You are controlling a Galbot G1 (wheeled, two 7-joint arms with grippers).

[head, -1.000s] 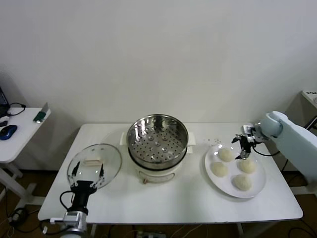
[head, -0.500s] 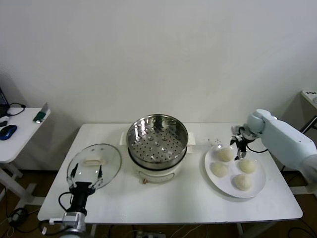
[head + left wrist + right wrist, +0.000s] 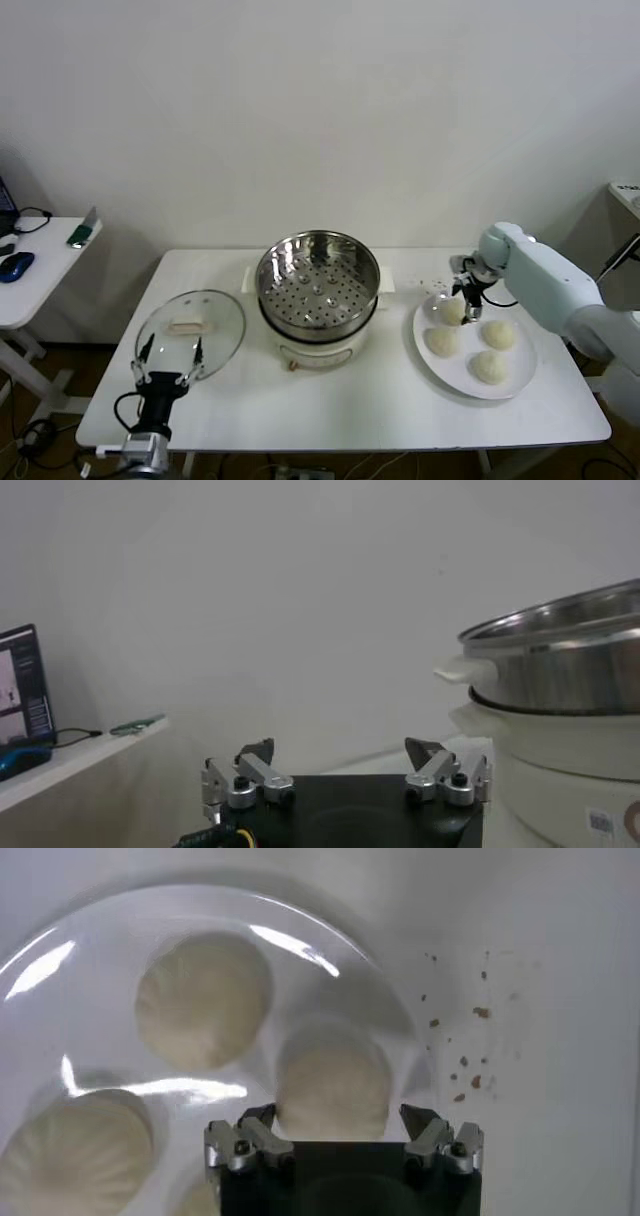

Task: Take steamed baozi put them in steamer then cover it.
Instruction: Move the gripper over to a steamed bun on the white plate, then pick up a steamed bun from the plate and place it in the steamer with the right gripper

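Four baozi (image 3: 466,340) lying on plate (image 3: 520,385), right of empty steamer (image 3: 318,285). Right gripper (image 3: 342,1116) spread wide above far-left bun (image 3: 333,1086). Could dent soft dough by over-squeezing. Left gripper (image 3: 171,349) parked apart near cover (image 3: 190,333).

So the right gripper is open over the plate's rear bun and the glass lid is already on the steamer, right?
Not the lid. The head view shows the glass lid lying on the table left of the open steamer. The right gripper is open over the rear bun.
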